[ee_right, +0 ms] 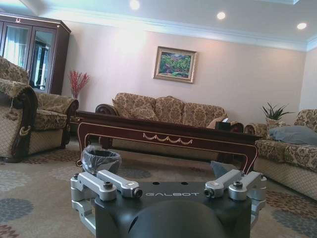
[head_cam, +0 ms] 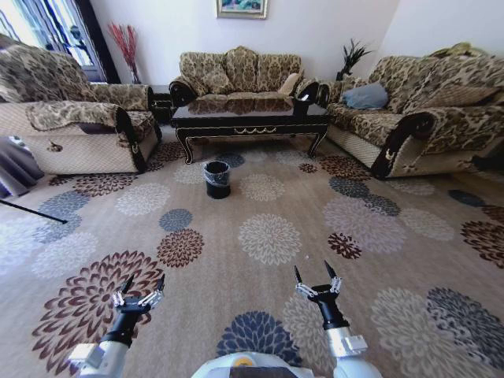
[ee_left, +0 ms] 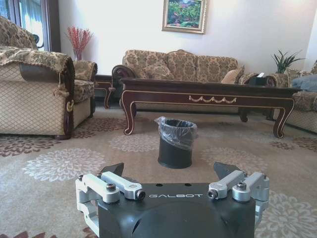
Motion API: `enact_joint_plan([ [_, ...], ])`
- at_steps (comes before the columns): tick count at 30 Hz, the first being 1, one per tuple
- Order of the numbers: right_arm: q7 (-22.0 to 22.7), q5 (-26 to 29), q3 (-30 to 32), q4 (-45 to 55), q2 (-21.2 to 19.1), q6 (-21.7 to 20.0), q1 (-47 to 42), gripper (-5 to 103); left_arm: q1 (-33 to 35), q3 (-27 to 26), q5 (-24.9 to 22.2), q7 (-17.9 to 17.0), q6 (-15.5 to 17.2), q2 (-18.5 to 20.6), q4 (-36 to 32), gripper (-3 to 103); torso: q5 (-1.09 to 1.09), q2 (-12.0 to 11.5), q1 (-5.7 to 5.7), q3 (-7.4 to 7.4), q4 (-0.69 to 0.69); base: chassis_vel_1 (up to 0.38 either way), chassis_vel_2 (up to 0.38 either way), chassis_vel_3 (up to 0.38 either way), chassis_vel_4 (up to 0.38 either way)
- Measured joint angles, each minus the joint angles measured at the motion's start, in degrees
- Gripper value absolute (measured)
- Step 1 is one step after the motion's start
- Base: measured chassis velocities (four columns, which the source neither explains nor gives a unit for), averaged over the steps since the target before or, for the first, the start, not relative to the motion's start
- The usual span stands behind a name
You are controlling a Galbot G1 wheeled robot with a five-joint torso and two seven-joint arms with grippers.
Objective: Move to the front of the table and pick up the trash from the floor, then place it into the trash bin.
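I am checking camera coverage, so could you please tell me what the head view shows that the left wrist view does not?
Only the head view shows both hands, left and right, open above the carpet, plus most of the right-hand sofa.

The left wrist view shows more of the framed painting on the wall.

Both show the coffee table, the black bin on the carpet before it, and the middle sofa.

Both arms reached forward, low: left gripper (head_cam: 139,287) at 7 o'clock, right gripper (head_cam: 314,276) at 5 o'clock, fingers spread.
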Motion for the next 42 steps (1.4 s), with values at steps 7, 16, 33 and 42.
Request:
enact_joint_plan([
  [7,0.00,0.00,0.00,0.00,-0.01,0.00,0.00,100,0.00,0.00,0.00,0.00,0.00,0.00,0.00,100,0.02,0.90,0.20,0.68,0.00,-0.066,-0.058,0.053,0.066],
  [16,0.00,0.00,0.00,0.00,0.00,0.00,0.00,100,0.00,0.00,0.00,0.00,0.00,0.00,0.00,100,0.00,2.56,0.72,1.81,0.00,-0.005,-0.006,0.006,0.005],
  [33,0.00,0.00,0.00,0.00,-0.01,0.00,0.00,100,0.00,0.00,0.00,0.00,0.00,0.00,0.00,100,0.00,6.74,2.06,4.65,0.00,0.000,0.000,0.000,0.000],
  [42,0.00,0.00,0.00,0.00,-0.01,0.00,0.00,100,0.00,0.00,0.00,0.00,0.00,0.00,0.00,100,0.01,8.76,2.70,6.01,0.00,0.000,0.000,0.000,0.000],
])
